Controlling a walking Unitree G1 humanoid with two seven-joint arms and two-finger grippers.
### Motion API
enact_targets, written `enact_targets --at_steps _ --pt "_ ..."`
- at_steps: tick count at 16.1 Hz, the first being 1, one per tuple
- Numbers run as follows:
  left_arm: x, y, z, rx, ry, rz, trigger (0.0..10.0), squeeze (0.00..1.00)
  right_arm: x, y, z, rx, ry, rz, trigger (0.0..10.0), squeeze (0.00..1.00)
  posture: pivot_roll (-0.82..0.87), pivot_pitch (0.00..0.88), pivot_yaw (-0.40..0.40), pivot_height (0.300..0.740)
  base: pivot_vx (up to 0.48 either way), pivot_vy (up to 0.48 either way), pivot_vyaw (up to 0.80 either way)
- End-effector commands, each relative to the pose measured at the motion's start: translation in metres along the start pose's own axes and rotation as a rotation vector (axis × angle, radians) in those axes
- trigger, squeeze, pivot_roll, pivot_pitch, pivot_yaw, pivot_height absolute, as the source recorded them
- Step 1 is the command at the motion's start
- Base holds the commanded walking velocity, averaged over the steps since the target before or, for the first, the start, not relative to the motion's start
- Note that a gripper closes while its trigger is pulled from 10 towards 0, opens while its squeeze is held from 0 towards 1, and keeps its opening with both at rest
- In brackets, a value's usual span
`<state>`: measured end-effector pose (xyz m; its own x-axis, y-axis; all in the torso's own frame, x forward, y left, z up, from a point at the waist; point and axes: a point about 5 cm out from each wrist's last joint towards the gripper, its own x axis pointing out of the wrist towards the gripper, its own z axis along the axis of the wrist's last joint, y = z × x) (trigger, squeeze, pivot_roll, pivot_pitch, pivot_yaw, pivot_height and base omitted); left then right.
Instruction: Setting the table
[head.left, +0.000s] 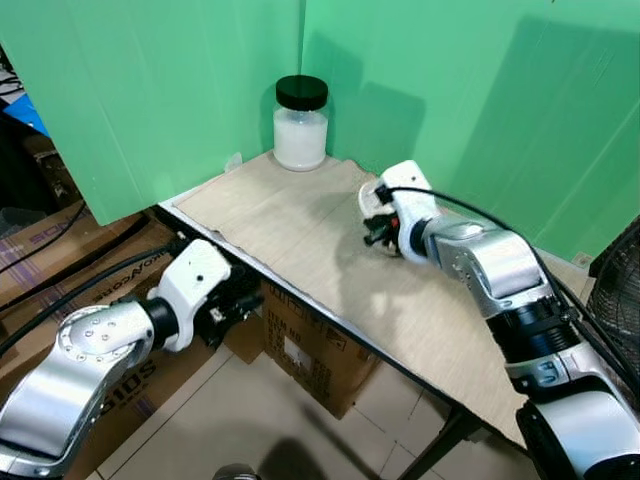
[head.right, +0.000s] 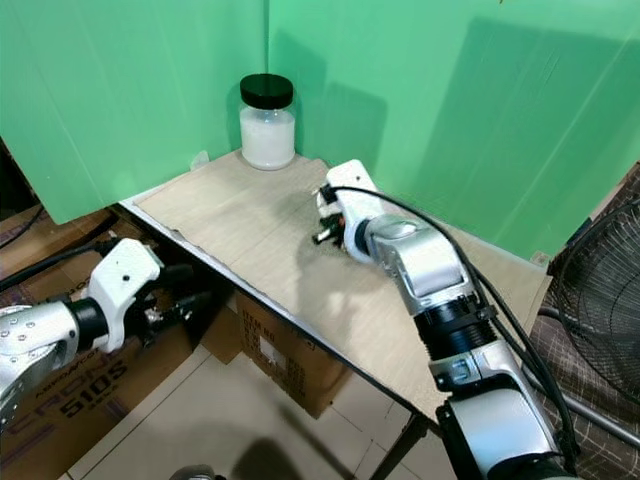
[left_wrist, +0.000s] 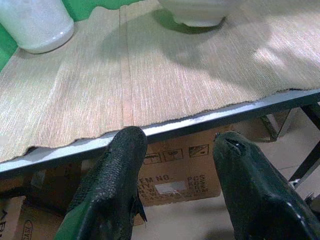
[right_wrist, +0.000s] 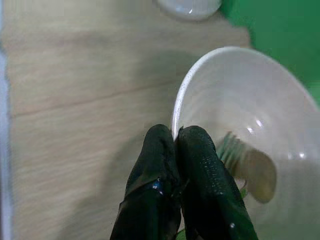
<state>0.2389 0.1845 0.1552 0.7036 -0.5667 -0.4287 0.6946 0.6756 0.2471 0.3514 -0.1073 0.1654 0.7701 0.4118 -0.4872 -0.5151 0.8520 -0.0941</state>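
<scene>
Right now our white bowl (right_wrist: 240, 125) is in the air above the bench (head.left: 300, 230) near its back edge, close to the green backdrop (head.left: 480, 100), and we are gripping its rim. Our right end effector (right_wrist: 177, 145) has its two black fingers pinched together over the near lip, one finger inside the bowl and one outside as far as we can tell. Inside the bowl lies something pale with green prongs, perhaps a fork (right_wrist: 235, 150); it is too blurred for us to be sure.

We judge the step in hand to be placing or repositioning the bowl as part of the setting. Whether it is already over its final spot we cannot tell. If it is, our next move calls for setting it down, opening the fingers and lifting straight up off the rim so the bowl does not tip or slide. If it must shift, we should carry it gently, since a one-sided rim grip lets it tilt.

Further out, a jar (head.left: 300, 125) with a black lid and white contents stands at the back corner of the bench, well apart from the bowl.

Our left end effector (left_wrist: 180, 145) hangs just past the front edge of the bench with fingers spread and holding nothing, above cardboard boxes (head.left: 310, 350) on the floor.
</scene>
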Motion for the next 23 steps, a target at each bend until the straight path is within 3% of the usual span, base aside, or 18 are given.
enact_targets --at_steps 1,2,3,4,5,6,11,13,15,19,22,23 --pt "0.002 0.000 0.002 0.011 -0.004 0.003 10.0 0.00 -0.001 -0.004 0.001 0.002 -0.030 -0.016 0.0 0.00 0.13 0.000 -0.059 0.740 0.000 0.000 0.00" --pt "0.003 -0.001 0.002 0.010 -0.005 0.000 10.0 0.00 -0.001 -0.004 0.000 -0.011 -0.033 -0.013 0.0 0.00 0.13 0.000 -0.058 0.740 0.000 0.000 0.00" --pt "0.003 -0.002 0.002 0.009 -0.005 -0.003 10.0 0.00 0.000 -0.002 -0.002 -0.036 -0.031 -0.002 2.3 0.00 0.13 0.000 -0.057 0.740 0.000 0.000 0.00" --pt "0.004 -0.003 0.002 0.008 -0.005 -0.007 10.0 0.00 0.000 0.002 -0.005 -0.078 -0.018 0.027 6.5 0.00 0.13 0.000 -0.057 0.740 0.000 0.000 0.00" --pt "0.005 -0.004 0.002 0.007 -0.004 -0.012 10.0 0.00 -0.001 0.006 -0.009 -0.121 0.008 0.060 9.1 0.00 0.13 0.000 -0.057 0.740 0.000 0.000 0.00" --pt "0.005 -0.005 0.002 0.008 -0.003 -0.014 10.0 0.00 -0.001 0.009 -0.012 -0.148 0.020 0.082 10.0 0.00 0.13 0.000 -0.057 0.740 0.000 0.000 0.00" --pt "0.006 -0.005 0.002 0.009 -0.002 -0.015 10.0 0.00 0.000 0.010 -0.020 -0.199 0.042 0.086 10.0 0.00 0.13 0.000 -0.057 0.740 0.000 0.000 0.00" --pt "0.007 -0.005 0.002 0.010 -0.003 -0.015 10.0 0.00 -0.003 0.004 -0.015 -0.163 0.020 0.083 10.0 1.00 0.13 0.000 -0.056 0.740 0.000 0.000 0.00" --pt "0.007 -0.006 0.003 0.008 -0.006 -0.018 10.0 0.00 -0.011 0.003 -0.002 -0.113 -0.037 0.171 10.0 1.00 0.12 0.000 -0.053 0.740 0.000 0.000 0.00" --pt "0.008 -0.008 0.004 -0.004 -0.019 -0.021 10.0 0.00 -0.025 -0.002 0.008 -0.157 -0.047 0.259 10.0 1.00 0.12 0.000 -0.059 0.740 0.000 0.000 0.00" --pt "0.008 -0.007 0.004 -0.010 -0.023 -0.017 10.0 0.00 -0.026 -0.018 0.023 -0.134 -0.087 0.180 10.0 1.00 0.12 0.000 -0.059 0.740 0.000 0.000 0.00" --pt "0.007 -0.006 0.003 -0.012 -0.023 -0.015 10.0 0.00 -0.020 -0.029 0.024 -0.211 -0.040 0.100 10.0 1.00 0.11 0.000 -0.054 0.740 0.000 0.000 0.00"
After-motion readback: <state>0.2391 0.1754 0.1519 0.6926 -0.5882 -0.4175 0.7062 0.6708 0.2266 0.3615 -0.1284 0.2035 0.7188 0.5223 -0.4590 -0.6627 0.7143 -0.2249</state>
